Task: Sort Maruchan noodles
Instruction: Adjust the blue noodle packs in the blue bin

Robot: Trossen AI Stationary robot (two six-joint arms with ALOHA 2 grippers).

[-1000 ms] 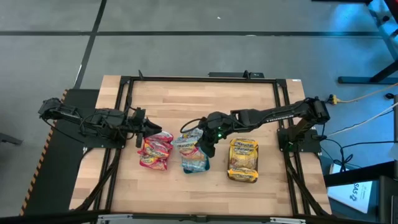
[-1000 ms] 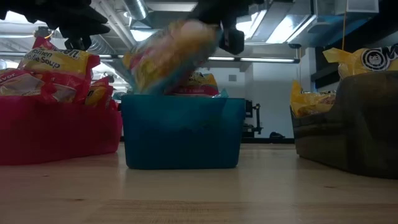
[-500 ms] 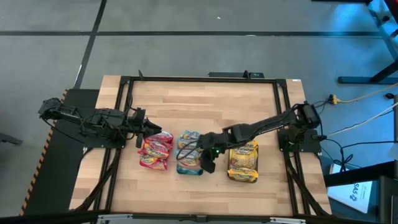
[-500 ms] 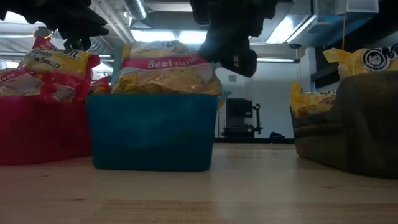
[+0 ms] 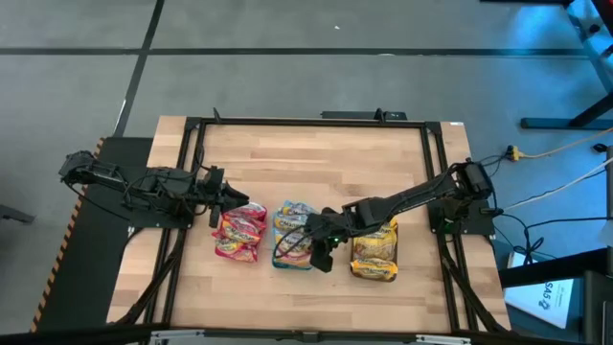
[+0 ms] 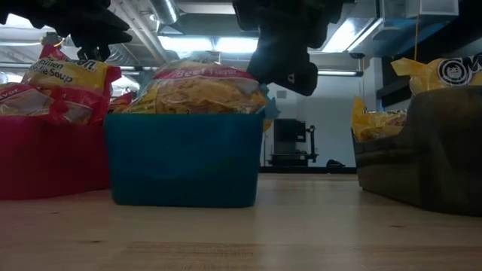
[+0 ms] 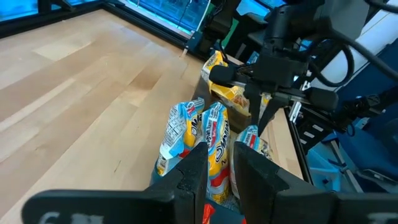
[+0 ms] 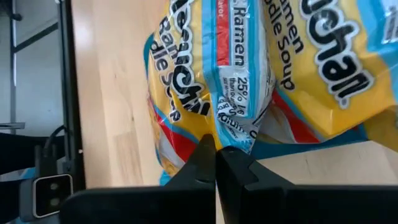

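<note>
The right gripper (image 5: 324,251), fingers together, presses blue-edged noodles (image 5: 292,230) into the teal tray (image 6: 181,158). It likely lifts clear next. The left gripper (image 5: 222,197) is slightly apart.

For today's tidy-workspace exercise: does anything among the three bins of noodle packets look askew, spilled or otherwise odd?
Nothing has spilled. The teal bin is heaped: its blue-edged Maruchan packets rise above the rim, the top one lying tilted. The right gripper, jaws shut, sits at that bin's edge. The red bin and dark grey bin are also piled above their rims.
</note>
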